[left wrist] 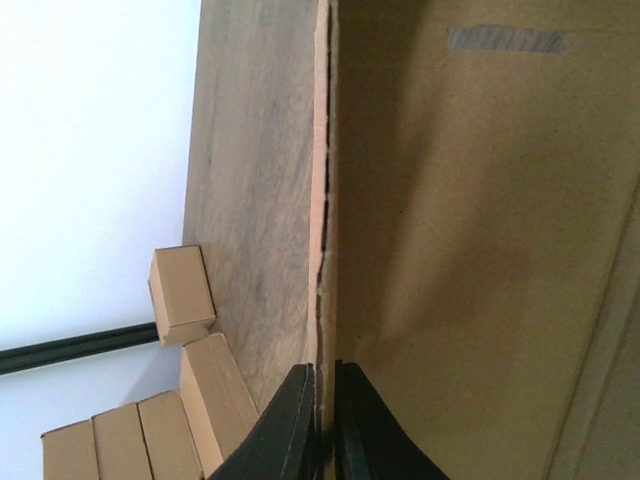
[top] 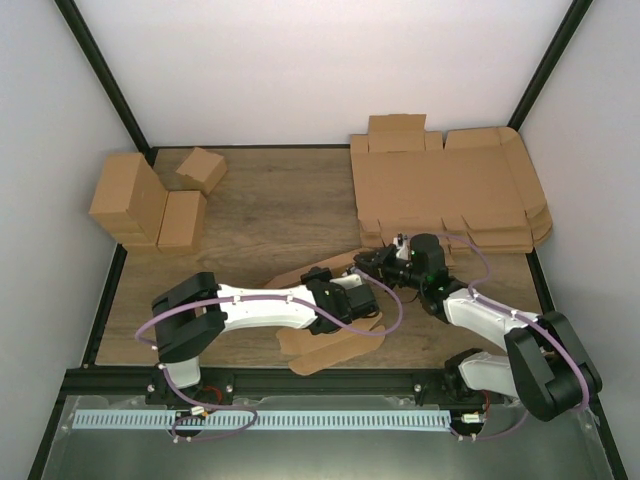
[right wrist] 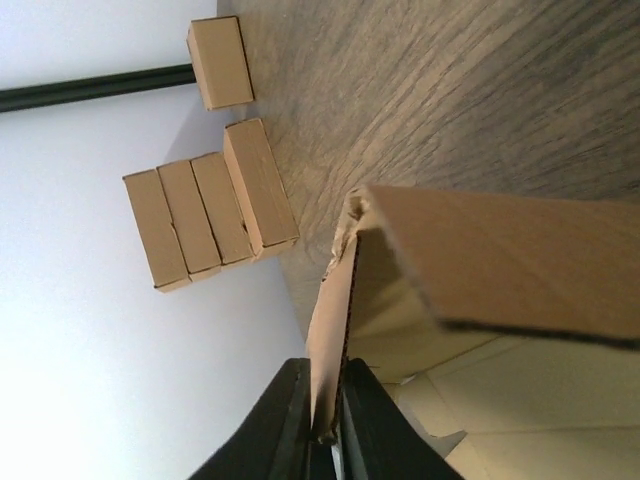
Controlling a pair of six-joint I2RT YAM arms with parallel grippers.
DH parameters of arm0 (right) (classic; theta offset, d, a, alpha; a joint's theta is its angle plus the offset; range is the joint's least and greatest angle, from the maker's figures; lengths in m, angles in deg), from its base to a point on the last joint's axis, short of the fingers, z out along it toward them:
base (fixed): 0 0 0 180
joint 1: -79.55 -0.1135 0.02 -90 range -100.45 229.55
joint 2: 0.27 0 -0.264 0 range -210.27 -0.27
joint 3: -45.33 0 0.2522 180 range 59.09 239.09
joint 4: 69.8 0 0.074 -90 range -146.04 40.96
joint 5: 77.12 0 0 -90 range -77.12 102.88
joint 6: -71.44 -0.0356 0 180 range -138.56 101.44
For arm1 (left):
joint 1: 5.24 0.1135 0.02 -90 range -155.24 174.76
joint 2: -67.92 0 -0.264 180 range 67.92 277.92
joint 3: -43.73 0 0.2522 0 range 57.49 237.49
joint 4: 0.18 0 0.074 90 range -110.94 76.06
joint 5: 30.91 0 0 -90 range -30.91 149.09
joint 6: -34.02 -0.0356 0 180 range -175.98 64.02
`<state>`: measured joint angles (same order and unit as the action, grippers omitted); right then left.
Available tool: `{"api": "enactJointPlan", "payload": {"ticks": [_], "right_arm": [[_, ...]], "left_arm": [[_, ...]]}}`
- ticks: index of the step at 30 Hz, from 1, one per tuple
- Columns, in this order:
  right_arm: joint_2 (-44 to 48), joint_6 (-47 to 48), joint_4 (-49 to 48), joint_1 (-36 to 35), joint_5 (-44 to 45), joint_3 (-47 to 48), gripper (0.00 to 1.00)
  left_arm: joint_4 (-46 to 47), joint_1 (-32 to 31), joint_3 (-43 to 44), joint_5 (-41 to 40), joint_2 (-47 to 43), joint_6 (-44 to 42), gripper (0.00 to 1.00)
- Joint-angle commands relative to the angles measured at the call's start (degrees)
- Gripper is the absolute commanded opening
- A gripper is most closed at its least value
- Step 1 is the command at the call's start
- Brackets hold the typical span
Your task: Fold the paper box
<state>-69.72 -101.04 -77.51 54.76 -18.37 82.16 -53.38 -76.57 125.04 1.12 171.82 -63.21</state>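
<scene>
The paper box is a brown die-cut cardboard piece lying partly folded in the middle of the table, mostly hidden under both arms. My left gripper is shut on a thin upright edge of it. In the left wrist view that gripper pinches the edge, and a broad panel of the paper box fills the right side. My right gripper meets the piece from the right. The right wrist view shows this gripper shut on a raised flap, with a folded panel of the paper box bending away to the right.
A thick pile of flat cardboard sheets lies at the back right. Folded brown boxes stand at the back left with a smaller box behind them. The wooden table shows bare between them.
</scene>
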Motion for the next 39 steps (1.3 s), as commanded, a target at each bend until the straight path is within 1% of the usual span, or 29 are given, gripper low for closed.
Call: {"api": "enactJointPlan", "payload": {"ticks": [1, 3, 4, 5, 7, 10, 11, 14, 16, 19, 22, 24, 26, 30, 32, 36, 39], "right_arm": [[0.2, 1.1, 0.6, -0.5, 0.6, 2.5, 0.09], [0.2, 1.4, 0.8, -0.5, 0.7, 2.4, 0.06], [0.4, 1.9, 1.3, -0.5, 0.9, 2.6, 0.04], [0.7, 2.8, 2.2, -0.6, 1.3, 3.0, 0.03], [1.6, 4.4, 4.6, -0.7, 2.8, 4.0, 0.01], [2.8, 5.6, 6.2, -0.6, 4.7, 4.5, 0.01], [2.9, 5.7, 6.2, -0.7, 4.7, 4.4, 0.01], [2.2, 6.2, 5.8, -0.7, 3.8, 4.3, 0.01], [1.9, 6.9, 5.2, -0.6, 3.0, 4.0, 0.01], [2.3, 8.4, 4.7, -0.7, 2.9, 3.3, 0.01], [3.2, 10.8, 4.8, -0.7, 2.7, 3.0, 0.01], [3.5, 12.6, 4.7, -0.7, 2.0, 3.0, 0.01], [4.0, 14.0, 4.6, -0.7, 1.2, 2.7, 0.01], [5.6, 17.4, 5.7, -0.7, 0.8, 2.4, 0.02], [6.0, 18.8, 6.6, -0.7, 0.7, 2.5, 0.02], [6.0, 20.1, 6.0, -0.6, -0.1, 1.7, 0.02], [5.7, 20.4, 5.0, -0.7, -0.6, 1.3, 0.02]], "left_arm": [[-3.3, -0.5, 2.3, 3.6, 0.1, 2.2, 0.08], [-5.3, -0.5, 3.6, 7.7, -0.6, 2.4, 0.14], [-6.4, -0.5, 4.2, 10.5, -0.9, 2.2, 0.18], [-7.4, -0.4, 4.7, 13.1, -1.3, 1.8, 0.24], [-10.3, -0.5, 5.8, 16.3, -1.6, 2.3, 0.46], [-13.3, -0.5, 7.7, 19.8, -2.4, 3.7, 0.88], [-13.8, -0.5, 8.3, 21.2, -3.2, 4.0, 0.99], [-13.8, -0.1, 10.6, 26.3, -6.8, 5.5, 1.00], [-12.3, 1.8, 12.0, 33.1, -10.2, 6.8, 1.00], [-11.3, 8.3, 14.5, 47.6, -14.8, 7.6, 1.00], [-10.1, 15.3, 14.8, 58.8, -18.5, 6.4, 1.00], [-11.0, 20.2, 14.6, 67.3, -18.9, 4.6, 1.00], [-11.7, 25.0, 14.4, 75.0, -17.3, 2.8, 1.00], [-12.0, 32.8, 13.6, 86.7, -13.2, 0.6, 1.00], [-11.9, 34.2, 13.3, 90.9, -11.4, -1.4, 1.00], [-11.5, 34.4, 12.6, 92.0, -8.3, -3.1, 1.00], [-12.7, 34.3, 12.6, 92.2, -5.8, -4.5, 0.94]]}}
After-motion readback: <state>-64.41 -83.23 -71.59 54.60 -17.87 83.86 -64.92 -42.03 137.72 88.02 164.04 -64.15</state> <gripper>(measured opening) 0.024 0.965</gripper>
